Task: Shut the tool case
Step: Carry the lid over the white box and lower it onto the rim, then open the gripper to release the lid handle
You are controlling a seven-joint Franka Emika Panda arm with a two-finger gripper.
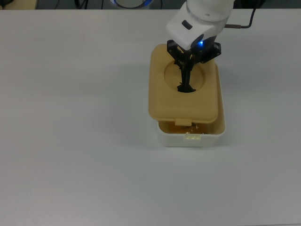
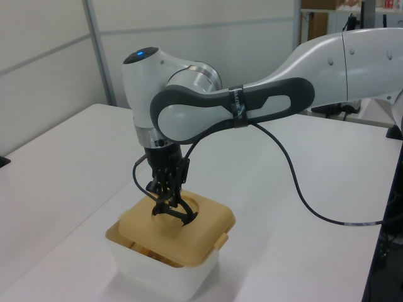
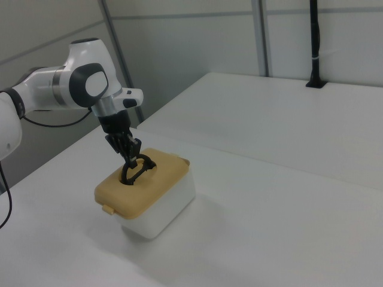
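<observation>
The claw (image 1: 187,84) grips the black handle (image 2: 171,211) in the round recess of the tan lid (image 1: 162,94), holding it over the white tub (image 1: 190,139) on the tabletop (image 1: 70,117); the lid covers most of the tub, leaving a gap at the top view's lower edge

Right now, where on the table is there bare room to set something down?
Almost everywhere: the table is bare across the top view's left and along the bottom edge below the tub. The only crowded spot is the lid over the tub, where the gripper holds the handle.
</observation>
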